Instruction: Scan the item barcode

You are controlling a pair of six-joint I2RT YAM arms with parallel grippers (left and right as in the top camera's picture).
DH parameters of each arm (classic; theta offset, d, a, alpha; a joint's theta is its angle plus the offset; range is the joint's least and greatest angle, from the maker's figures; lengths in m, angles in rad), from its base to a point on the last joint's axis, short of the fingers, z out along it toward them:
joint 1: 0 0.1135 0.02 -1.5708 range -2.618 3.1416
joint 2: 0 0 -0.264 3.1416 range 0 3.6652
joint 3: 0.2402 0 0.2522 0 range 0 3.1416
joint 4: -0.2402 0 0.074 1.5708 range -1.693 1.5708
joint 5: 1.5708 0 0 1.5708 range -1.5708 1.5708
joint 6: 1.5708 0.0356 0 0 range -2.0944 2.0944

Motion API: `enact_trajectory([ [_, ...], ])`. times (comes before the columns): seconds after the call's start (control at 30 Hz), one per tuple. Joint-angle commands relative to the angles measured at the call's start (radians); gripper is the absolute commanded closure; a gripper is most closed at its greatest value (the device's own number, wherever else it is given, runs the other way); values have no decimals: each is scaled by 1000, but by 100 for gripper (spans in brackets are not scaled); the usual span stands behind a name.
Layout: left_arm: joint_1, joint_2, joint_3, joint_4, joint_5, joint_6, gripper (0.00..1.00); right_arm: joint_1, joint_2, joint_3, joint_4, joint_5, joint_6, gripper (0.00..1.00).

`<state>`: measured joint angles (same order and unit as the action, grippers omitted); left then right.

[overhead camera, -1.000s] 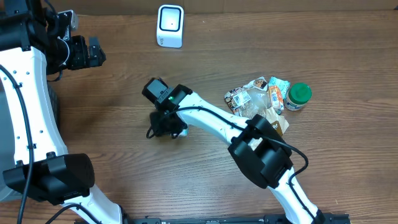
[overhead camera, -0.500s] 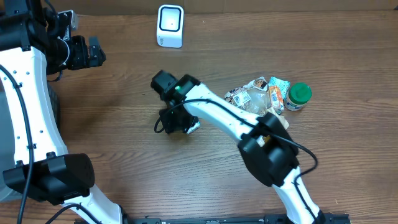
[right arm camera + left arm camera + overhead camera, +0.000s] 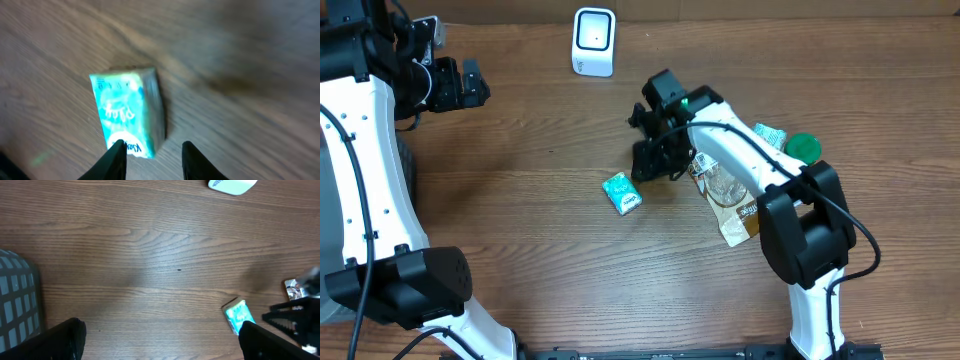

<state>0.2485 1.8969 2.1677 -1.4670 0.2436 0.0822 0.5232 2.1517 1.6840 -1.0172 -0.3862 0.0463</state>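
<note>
A small teal packet [image 3: 621, 192] lies flat on the wooden table, free of both grippers. My right gripper [image 3: 646, 170] hovers just up and right of it, jaws apart with nothing between them. In the right wrist view the packet [image 3: 127, 110] sits on the wood below my right gripper [image 3: 152, 145]; the left fingertip [image 3: 118, 150] overlaps its lower edge. The white scanner [image 3: 594, 41] stands at the far edge, its corner also in the left wrist view [image 3: 230, 185]. My left gripper [image 3: 470, 85] is wide open and empty at the far left, and the packet [image 3: 236, 316] shows near its right finger.
A pile of snack wrappers [image 3: 730, 175] and a green-lidded jar [image 3: 804, 150] lie to the right, partly under the right arm. A grey basket edge [image 3: 15, 300] shows at the left of the left wrist view.
My right gripper has let go of the teal packet and swung up and to the right. The packet now lies on the table. The left arm has not moved.
</note>
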Motion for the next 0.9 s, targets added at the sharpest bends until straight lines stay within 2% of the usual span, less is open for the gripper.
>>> enact_trajectory([
  [0.0,-6,-4,5,2,9,15,0,18,3,-63,50,-65,-8,67],
  [0.3,-7,-4,5,2,9,15,0,33,3,-232,247,-87,98,68],
  [0.43,-7,-4,5,2,9,15,1,33,3,-267,290,-87,141,85],
  [0.47,-7,-4,5,2,9,15,1,33,3,-265,290,-88,150,95],
  [0.53,-7,-4,5,2,9,15,1,32,3,-262,287,-118,152,96],
  [0.67,-7,-4,5,2,9,15,1,19,-22,-250,277,-277,160,96],
  [0.8,-7,-4,5,2,9,15,0,-15,-85,-218,285,-619,159,96],
  [0.87,-7,-4,5,2,9,15,0,-50,-135,-216,356,-878,161,96],
])
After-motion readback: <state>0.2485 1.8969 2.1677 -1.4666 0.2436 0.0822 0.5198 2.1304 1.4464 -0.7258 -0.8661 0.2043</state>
